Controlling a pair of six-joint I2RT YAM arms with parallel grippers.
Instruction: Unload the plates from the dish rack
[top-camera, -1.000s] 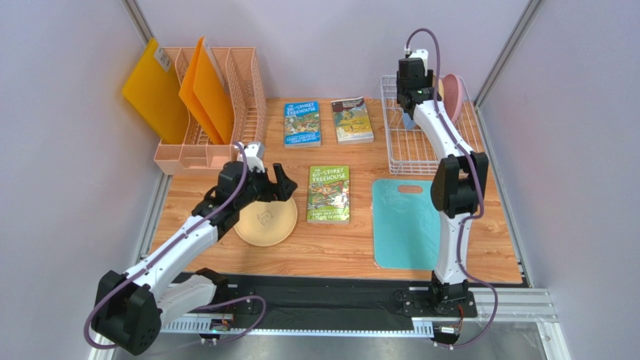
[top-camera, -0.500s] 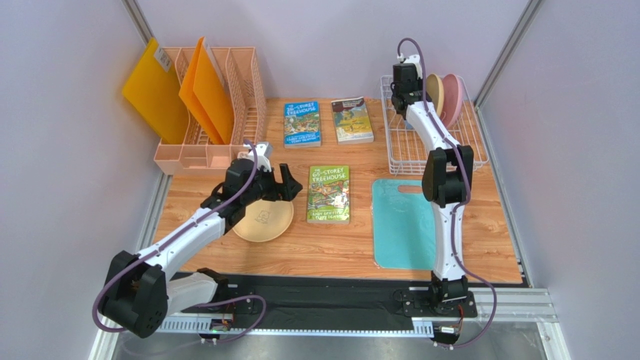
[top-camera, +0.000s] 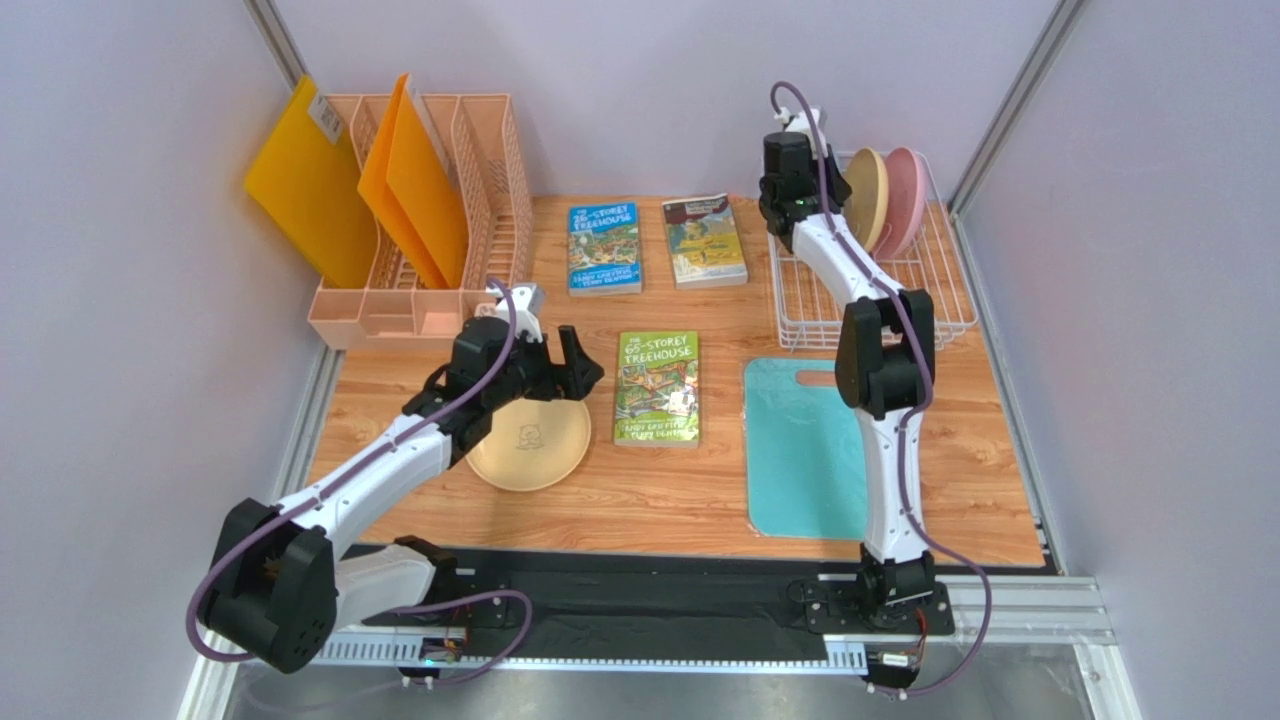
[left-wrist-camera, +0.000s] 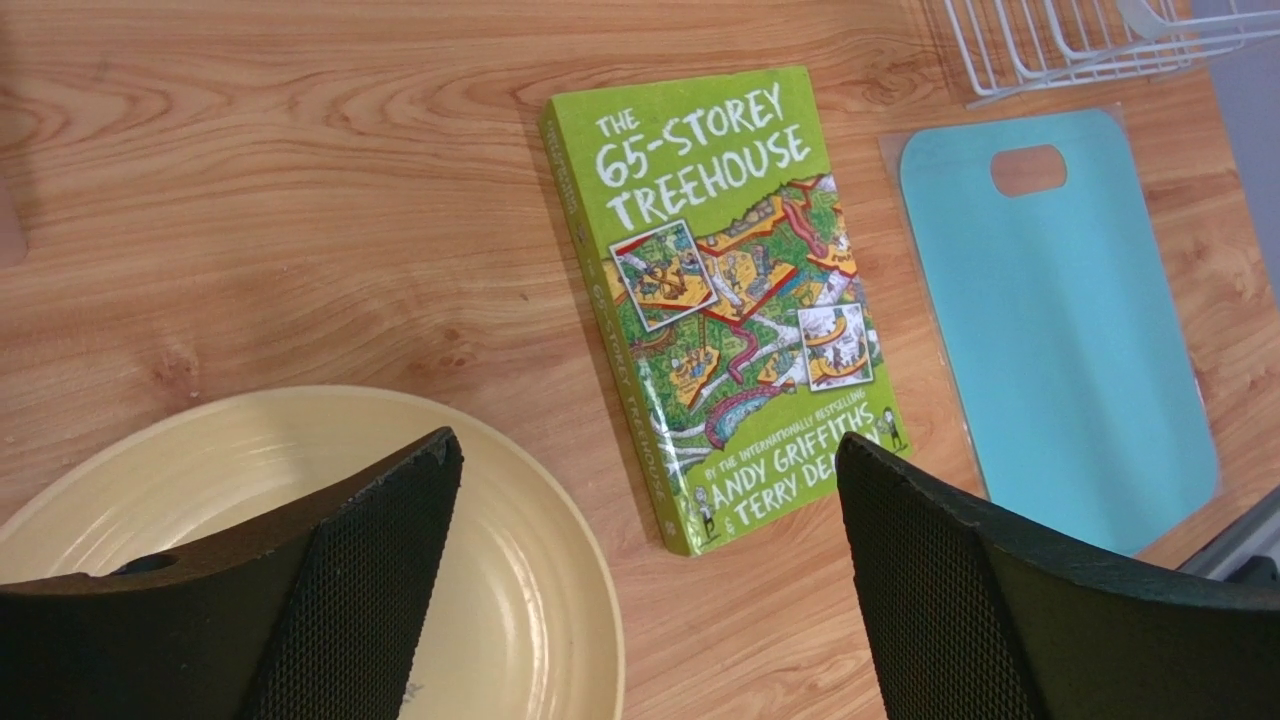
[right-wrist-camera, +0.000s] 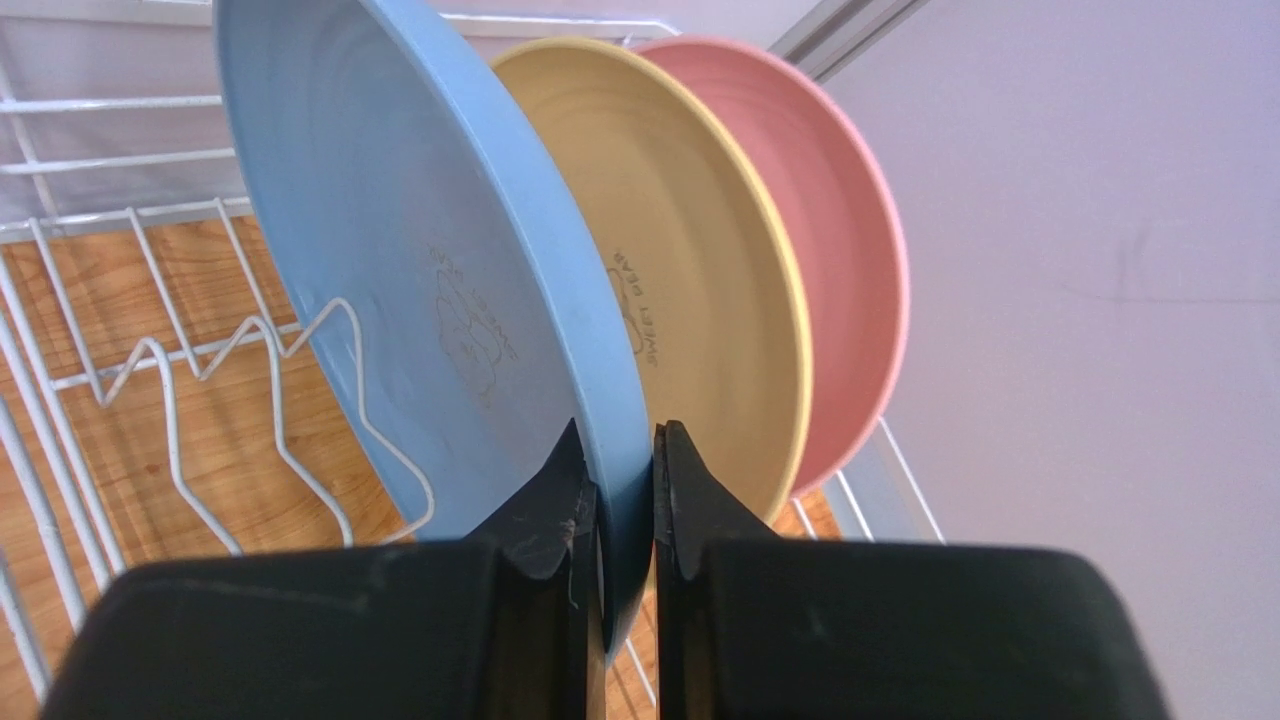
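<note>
On the table lies a tan plate (top-camera: 529, 443), and my left gripper (top-camera: 553, 369) hovers open just above its right edge; in the left wrist view the plate (left-wrist-camera: 526, 600) sits under the wide-apart fingers of that gripper (left-wrist-camera: 646, 450). In the white wire dish rack (top-camera: 842, 308) three plates stand on edge: blue (right-wrist-camera: 421, 225), pale yellow (right-wrist-camera: 691, 270) and pink (right-wrist-camera: 842, 225). My right gripper (right-wrist-camera: 616, 435) is shut on the blue plate's rim. In the top view the right gripper (top-camera: 796, 203) hides the blue plate; the yellow (top-camera: 869, 192) and pink (top-camera: 906, 195) plates show beside it.
A green book (top-camera: 658, 387) lies right of the tan plate and two more books (top-camera: 604, 246) (top-camera: 703, 240) lie further back. A teal cutting board (top-camera: 804, 447) lies in front of the rack. A peach organizer (top-camera: 451, 225) with orange folders stands back left. Rack dividers (right-wrist-camera: 166, 390) rise beside the blue plate.
The right gripper closed on the blue plate's rim and the right arm swung left at the rack. The left gripper, open throughout, dropped slightly toward the tan plate.
</note>
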